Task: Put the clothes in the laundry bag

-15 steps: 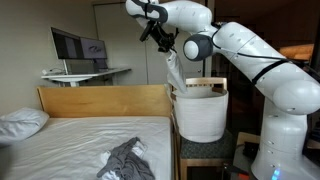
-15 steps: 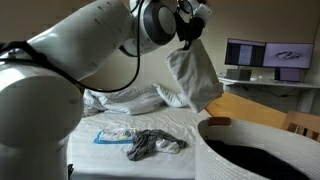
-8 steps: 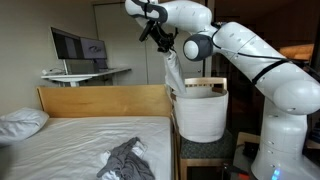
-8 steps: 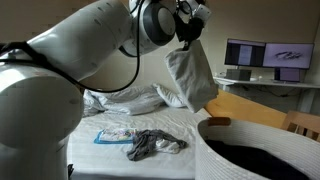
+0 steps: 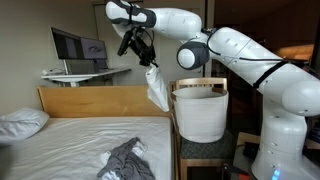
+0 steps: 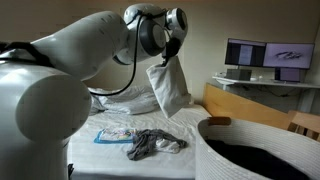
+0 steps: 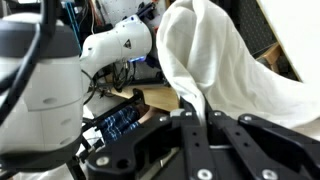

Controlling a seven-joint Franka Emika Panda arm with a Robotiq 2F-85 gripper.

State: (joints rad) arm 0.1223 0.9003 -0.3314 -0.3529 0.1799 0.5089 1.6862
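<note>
Carry step: hand [image 5: 147,63] clamped on limp white cloth garment [image 5: 157,90], hanging above the bed surface [image 5: 60,140] near the white cylindrical fabric laundry bag [image 5: 200,115]; next move, I'd judge, needs a shift away from the bag, lowering the cloth toward the bed; crumpled grey garment [image 5: 125,160] lies on the bed.

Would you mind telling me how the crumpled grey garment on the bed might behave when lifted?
The crumpled grey garment probably flops and drapes, since it lies in soft folds. It is likely light, like the white cloth hanging limp from the pincer.
</note>
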